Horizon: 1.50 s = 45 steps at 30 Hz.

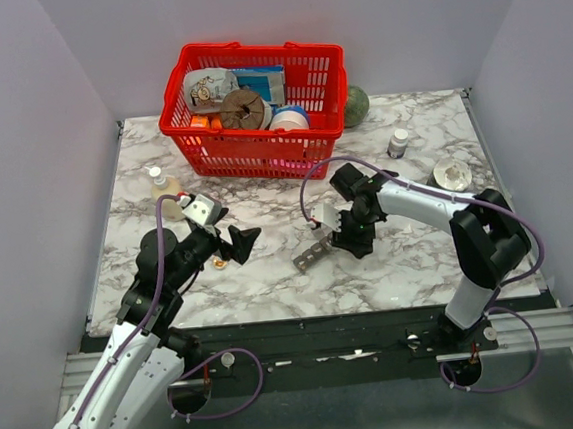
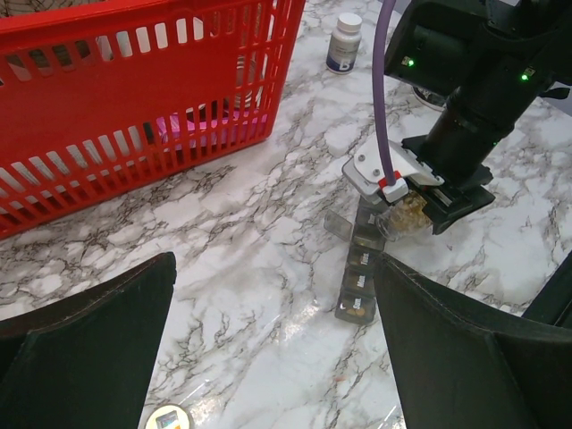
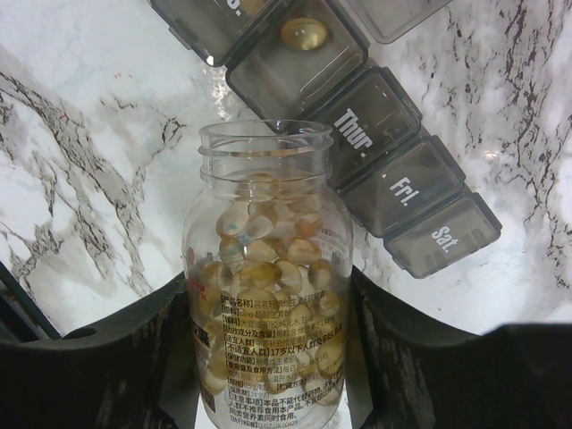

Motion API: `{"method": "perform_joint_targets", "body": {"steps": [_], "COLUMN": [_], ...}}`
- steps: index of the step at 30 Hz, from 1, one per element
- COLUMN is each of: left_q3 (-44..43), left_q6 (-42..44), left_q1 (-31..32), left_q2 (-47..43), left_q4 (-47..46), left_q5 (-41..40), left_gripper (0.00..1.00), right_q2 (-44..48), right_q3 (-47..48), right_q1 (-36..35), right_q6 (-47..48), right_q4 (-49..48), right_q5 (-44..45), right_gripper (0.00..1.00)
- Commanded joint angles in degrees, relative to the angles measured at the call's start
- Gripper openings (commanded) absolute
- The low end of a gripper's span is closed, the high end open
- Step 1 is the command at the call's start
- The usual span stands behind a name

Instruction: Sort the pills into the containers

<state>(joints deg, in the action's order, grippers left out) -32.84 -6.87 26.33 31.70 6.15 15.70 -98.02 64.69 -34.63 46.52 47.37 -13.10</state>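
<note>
- Right now our right gripper (image 3: 268,295) squeezes an open pill bottle (image 3: 264,232).
- In the right wrist view, the containers (image 3: 393,183) run in a long row from upper left to lower right, just above the bottle mouth.
- One pill (image 3: 304,34) sits in an open box (image 3: 268,82).
- Our left gripper (image 2: 277,357) is wide, holds nothing, and is farther off.

Our left hand (image 1: 241,243) high and wide open, our right hand (image 1: 344,235) tight around a clear capsule-filled plastic bottle (image 3: 268,286).

Pill bottle (image 3: 264,277) over containers (image 3: 393,170); basket (image 1: 257,107) behind.
</note>
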Motion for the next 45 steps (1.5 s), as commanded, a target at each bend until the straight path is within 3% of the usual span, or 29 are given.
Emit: {"method": "perform_joint_targets", "body": {"steps": [1,45], "left_q3": [0.3,0.3], "left_q6": [0.8,0.8], "left_q1": [0.0,0.0], "left_q2": [-0.6,-0.8], "left_q4": [-0.2,-0.3], "left_q5": [1.3,2.0], "left_gripper": [0.99,0.99], "right_q2": [-1.6,-4.6], "right_q3": [2.5,6.8], "right_q1": [-0.7,-2.0], "right_q6": [-0.4,-2.3], "right_q4": [2.3,7.4], "right_q5": [1.5,4.6], "right_gripper": [0.01,0.01]}}
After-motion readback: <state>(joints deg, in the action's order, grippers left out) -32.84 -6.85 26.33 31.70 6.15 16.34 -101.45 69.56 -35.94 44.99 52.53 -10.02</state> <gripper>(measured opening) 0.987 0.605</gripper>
